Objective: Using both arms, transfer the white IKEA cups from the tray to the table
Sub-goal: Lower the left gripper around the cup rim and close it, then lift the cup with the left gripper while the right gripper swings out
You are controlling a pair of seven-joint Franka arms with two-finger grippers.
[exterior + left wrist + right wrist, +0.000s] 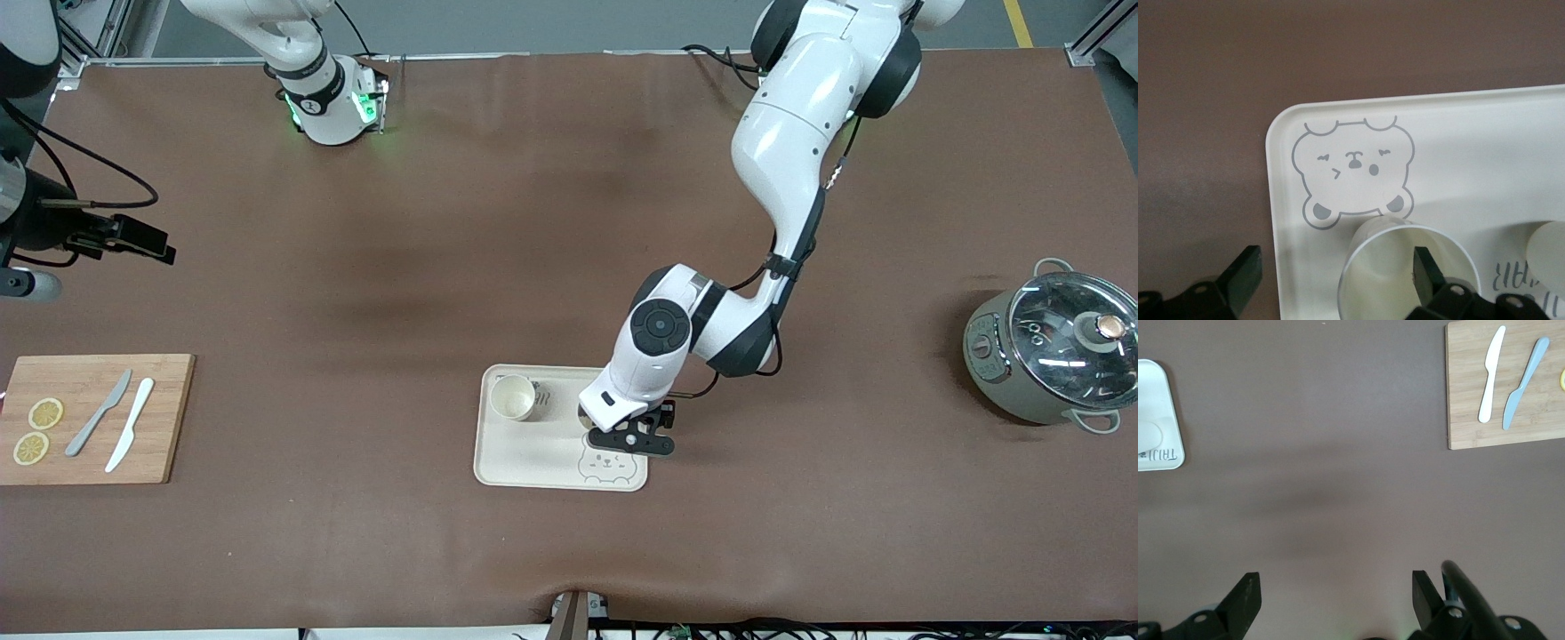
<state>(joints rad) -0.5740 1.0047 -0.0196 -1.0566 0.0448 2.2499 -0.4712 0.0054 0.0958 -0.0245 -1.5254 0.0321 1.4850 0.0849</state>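
A: Front view first. The left arm reaches down over the tray (498,467), its left gripper (633,437) low above the end of the tray toward the left arm's side of the table (569,267). One white cup (514,397) stands open-mouthed in the tray's corner at about ten o'clock from that gripper. The second cup hides beneath the wrist here.

B: And the right gripper (133,236)?

A: It hangs over bare table at the right arm's end, well apart from the tray; that arm is moving. A cutting board (98,418) with two knives and lemon slices, and a lidded pot (1053,356), sit out at the ends.

B: Left wrist view?

A: There's the hidden cup (1405,273), beside the bear drawing (1351,170). The left gripper (1338,283) stands wide, one finger (1426,273) inside the rim, the other outside, straddling the wall. The pinch looks lined up.

B: Right wrist view?

A: The right gripper (1335,600) is spread wide and empty over the table; the tray's corner (1158,420) lies around ten o'clock, the board (1505,387) at one. The left arm is clearly nearer.
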